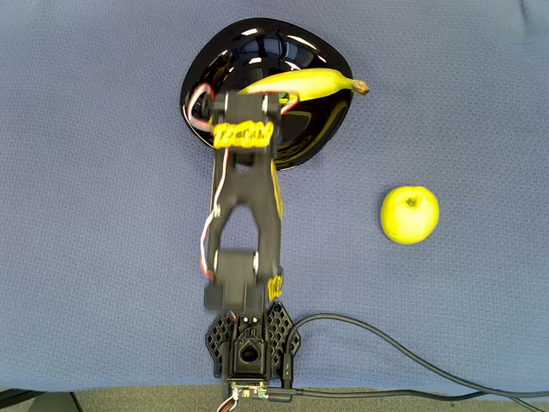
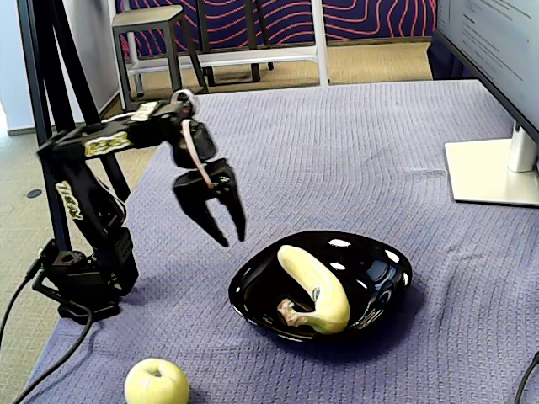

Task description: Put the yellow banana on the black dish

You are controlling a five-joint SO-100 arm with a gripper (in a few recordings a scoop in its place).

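Since yellow banana (image 2: 316, 290) already lies inside black dish (image 2: 383, 263), stem toward dish's near rim in fixed view, only retreat remains. Gripper (image 2: 221, 220) hangs above table (image 2: 354, 151) just beside dish, jaws parted, holding nothing. Best move: lift straight up, clear of rim, avoid nudging dish. Apple (image 2: 157, 383) near table's front edge, well apart. Overhead: arm covers banana's far end, fingertips hidden.
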